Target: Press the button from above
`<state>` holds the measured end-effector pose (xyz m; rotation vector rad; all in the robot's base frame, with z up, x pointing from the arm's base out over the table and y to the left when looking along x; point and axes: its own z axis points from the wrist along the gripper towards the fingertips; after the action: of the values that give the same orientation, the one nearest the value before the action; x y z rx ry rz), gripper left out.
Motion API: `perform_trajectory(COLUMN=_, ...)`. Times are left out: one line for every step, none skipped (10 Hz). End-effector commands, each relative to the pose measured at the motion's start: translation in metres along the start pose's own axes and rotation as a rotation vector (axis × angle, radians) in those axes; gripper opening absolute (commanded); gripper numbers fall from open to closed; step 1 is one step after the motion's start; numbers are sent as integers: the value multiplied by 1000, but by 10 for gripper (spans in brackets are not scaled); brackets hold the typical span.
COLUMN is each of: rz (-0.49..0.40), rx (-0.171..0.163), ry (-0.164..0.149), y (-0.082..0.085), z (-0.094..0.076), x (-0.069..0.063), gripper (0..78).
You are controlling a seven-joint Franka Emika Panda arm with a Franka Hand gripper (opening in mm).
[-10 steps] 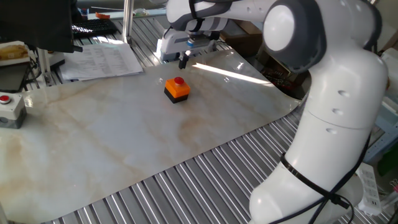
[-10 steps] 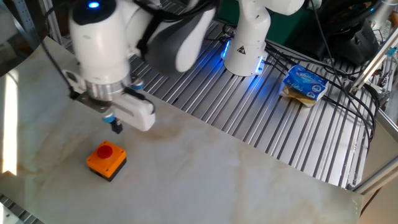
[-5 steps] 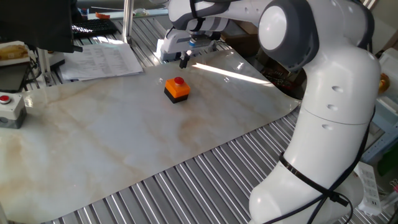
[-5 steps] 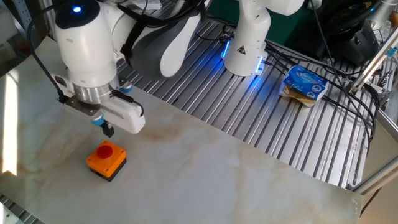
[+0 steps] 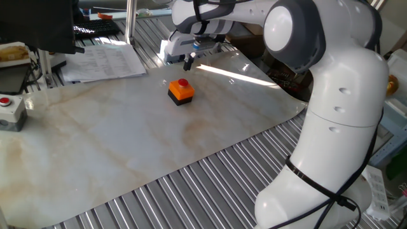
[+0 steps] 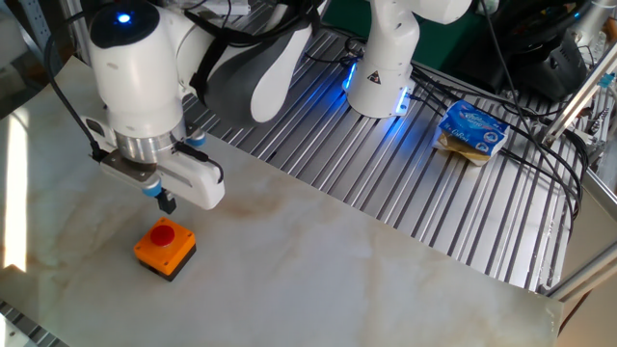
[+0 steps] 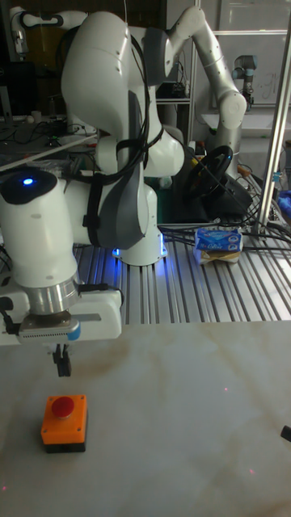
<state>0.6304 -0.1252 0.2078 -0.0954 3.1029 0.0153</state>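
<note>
The button [image 5: 183, 83] is small, round and red, topping an orange box with a black base [image 5: 181, 93] on the pale marbled sheet [image 5: 114, 146]. It also shows at lower left as the button [image 6: 164, 231] and the button [image 7: 66, 405]. My gripper [image 5: 188, 65] hangs a short way above it, pointing down, fingers pressed together and holding nothing. From the other side the gripper [image 6: 168, 204] sits just above the button's far edge. In the tall view the gripper [image 7: 61, 369] is right over the box, with a clear gap below the tips.
A grey box with its own red button [image 5: 6, 108] sits at the far left, with papers [image 5: 105, 60] behind. A blue packet [image 6: 472, 130] lies on the slatted metal table [image 6: 405, 183] near cables. The arm's white base [image 6: 381, 67] stands behind the sheet.
Over the last second the gripper shifted only slightly, staying above and close to the button. In the last half second it has barely moved.
</note>
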Motion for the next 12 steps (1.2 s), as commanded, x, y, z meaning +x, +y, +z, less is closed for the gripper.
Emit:
perform_trajectory(rz=7, rx=-4, ry=-8, y=-5, z=8, x=0, gripper=0)
perform_trajectory(rz=7, rx=-5, ry=-8, y=-5, z=9, x=0, gripper=0)
perform_trajectory(rz=9, rx=-5, ry=-8, y=-5, z=11, x=0, gripper=0)
perform_trajectory(rz=20, rx=-5, ry=-2, y=-4, z=15, x=-1, gripper=0)
perform_trajectory(rz=21, rx=-6, ry=5, y=-4, z=19, x=-1, gripper=0)
perform_trajectory(rz=21, rx=-6, ry=6, y=-4, z=19, x=-2, gripper=0)
perform_trajectory(rz=23, rx=-8, ry=16, y=-3, z=24, x=-2, gripper=0)
perform_trajectory(rz=36, rx=-12, ry=23, y=-3, z=27, x=-3, gripper=0)
perform_trajectory(rz=37, rx=-13, ry=23, y=-3, z=27, x=-3, gripper=0)
perform_trajectory(rz=45, rx=-21, ry=26, y=-2, z=34, x=-4, gripper=0)
perform_trajectory(rz=45, rx=-21, ry=26, y=-2, z=36, x=-4, gripper=0)
perform_trajectory(rz=45, rx=-19, ry=25, y=-1, z=38, x=-4, gripper=0)
